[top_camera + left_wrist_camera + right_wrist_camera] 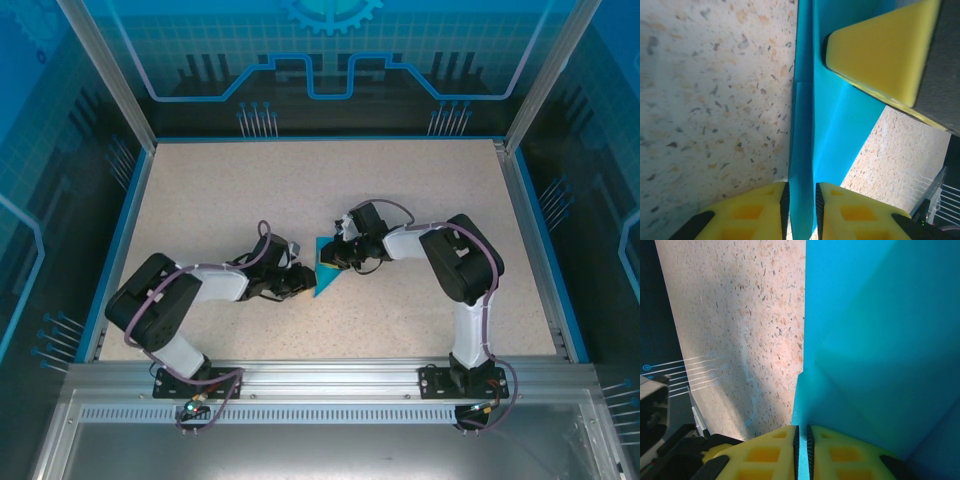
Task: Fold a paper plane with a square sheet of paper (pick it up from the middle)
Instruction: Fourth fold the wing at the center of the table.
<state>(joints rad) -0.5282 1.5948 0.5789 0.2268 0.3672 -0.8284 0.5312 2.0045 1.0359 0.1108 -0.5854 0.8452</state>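
The teal-blue sheet of paper (325, 270) lies mid-table, folded into a creased, pointed shape between both grippers. My left gripper (303, 283) comes at it from the left. In the left wrist view its jaws (801, 192) stand slightly apart, and an upright fold of the paper (835, 115) passes loosely between them. My right gripper (335, 255) reaches in from the right. Its jaws (801, 432) are pinched on the paper's edge (880, 340), whose layered flaps spread out ahead. One yellow right fingertip (885, 50) rests over the paper in the left wrist view.
The speckled beige tabletop (300, 190) surrounds the paper, bounded by a blue rim (120, 230) and dark, patterned walls. Both arm bases sit on the aluminium rail (320, 380) at the near edge.
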